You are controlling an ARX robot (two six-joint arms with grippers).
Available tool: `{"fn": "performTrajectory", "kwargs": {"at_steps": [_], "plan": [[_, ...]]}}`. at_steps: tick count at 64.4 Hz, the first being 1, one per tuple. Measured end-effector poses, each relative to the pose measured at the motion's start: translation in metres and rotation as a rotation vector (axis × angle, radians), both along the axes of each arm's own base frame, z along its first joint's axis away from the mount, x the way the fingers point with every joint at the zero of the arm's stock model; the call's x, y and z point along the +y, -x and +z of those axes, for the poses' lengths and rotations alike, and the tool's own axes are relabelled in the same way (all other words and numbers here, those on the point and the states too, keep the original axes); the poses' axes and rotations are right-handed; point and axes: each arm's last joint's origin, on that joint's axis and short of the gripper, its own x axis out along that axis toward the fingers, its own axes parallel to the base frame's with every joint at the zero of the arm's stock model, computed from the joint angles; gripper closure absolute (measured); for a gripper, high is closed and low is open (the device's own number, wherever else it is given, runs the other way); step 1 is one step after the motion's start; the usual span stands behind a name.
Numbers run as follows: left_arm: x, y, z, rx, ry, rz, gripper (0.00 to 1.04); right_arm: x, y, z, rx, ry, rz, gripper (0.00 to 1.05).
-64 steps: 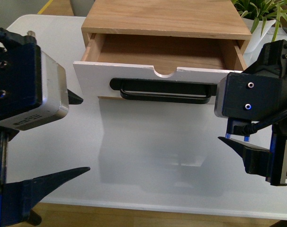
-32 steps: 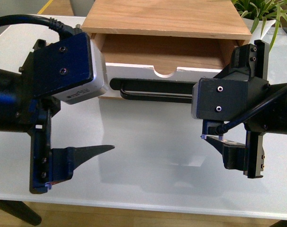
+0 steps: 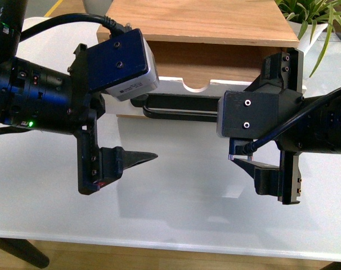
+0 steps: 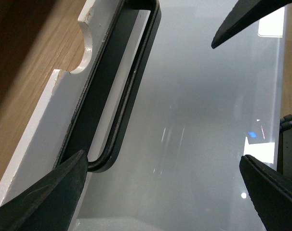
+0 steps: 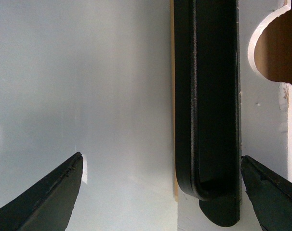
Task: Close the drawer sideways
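Broadly, the white table (image 3: 176,214) fills the front view; its near edge shows low down, and bare surface lies between the arms and in front of the drawer; the wooden cabinet (image 3: 198,19) sits at the far side, centre; we note the drawer (image 3: 173,84) standing partway out of it, light-wood inside exposed behind the white front panel.

The left gripper (image 4: 163,163) reaches in sideways from the left, jaws spread wide, nothing held; one finger (image 4: 49,192) overlaps the panel's lower edge in the wrist view; we cannot tell whether it touches; the right gripper (image 5: 161,159) comes in from the right, jaws likewise wide and empty; in its wrist view the handle's end lies between the fingers.

The black bar handle (image 3: 182,108) spans the gap between both claws; the half-round notch (image 3: 197,87) cuts the panel's top edge near the middle; plant leaves (image 3: 314,17) show at the far right corner.
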Motion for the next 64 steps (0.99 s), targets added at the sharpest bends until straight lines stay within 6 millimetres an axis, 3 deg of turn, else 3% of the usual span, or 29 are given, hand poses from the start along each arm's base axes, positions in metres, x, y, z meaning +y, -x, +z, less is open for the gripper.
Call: {"fn": "performTrajectory", "kwargs": {"at_steps": [16, 64], "plan": [[-0.009, -0.007, 0.003, 0.007, 0.023, -0.012, 0.09, 0.002, 0.0, -0.001, 0.008, 0.004, 0.02, 0.09], [-0.026, -0.019, -0.014, 0.062, 0.013, -0.007, 0.09, 0.006, -0.003, -0.006, 0.024, 0.017, 0.038, 0.09]]}}
